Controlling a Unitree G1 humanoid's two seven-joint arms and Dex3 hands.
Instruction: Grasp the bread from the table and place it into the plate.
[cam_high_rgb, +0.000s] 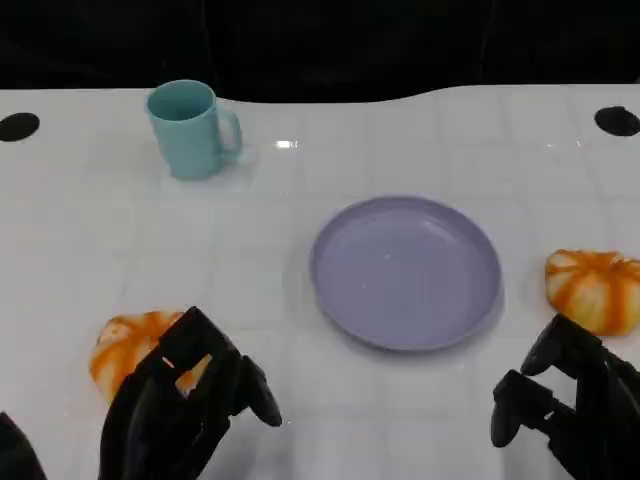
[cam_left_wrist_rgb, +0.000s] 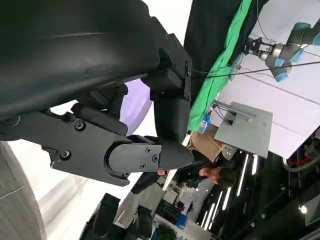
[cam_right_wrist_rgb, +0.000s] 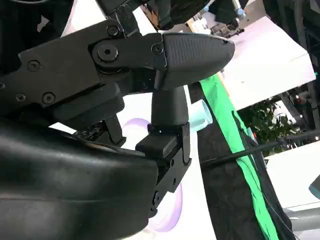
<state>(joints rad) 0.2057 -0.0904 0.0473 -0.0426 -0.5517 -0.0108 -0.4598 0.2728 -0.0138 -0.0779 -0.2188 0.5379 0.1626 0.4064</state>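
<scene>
At the lower left of your head view, the left hand (cam_high_rgb: 185, 405) hovers over a bread (cam_high_rgb: 135, 350), fingers nearly closed, holding nothing. At lower right, the right hand (cam_high_rgb: 570, 405) is likewise nearly closed beside another bread (cam_high_rgb: 595, 288). The purple plate (cam_high_rgb: 405, 272) sits centre, teal mug (cam_high_rgb: 190, 128) upper left.

white table (cam_high_rgb: 420, 130), plate (cam_high_rgb: 405, 272), mug (cam_high_rgb: 190, 128), 2 breads (orange) (cam_high_rgb: 128, 350)
</scene>
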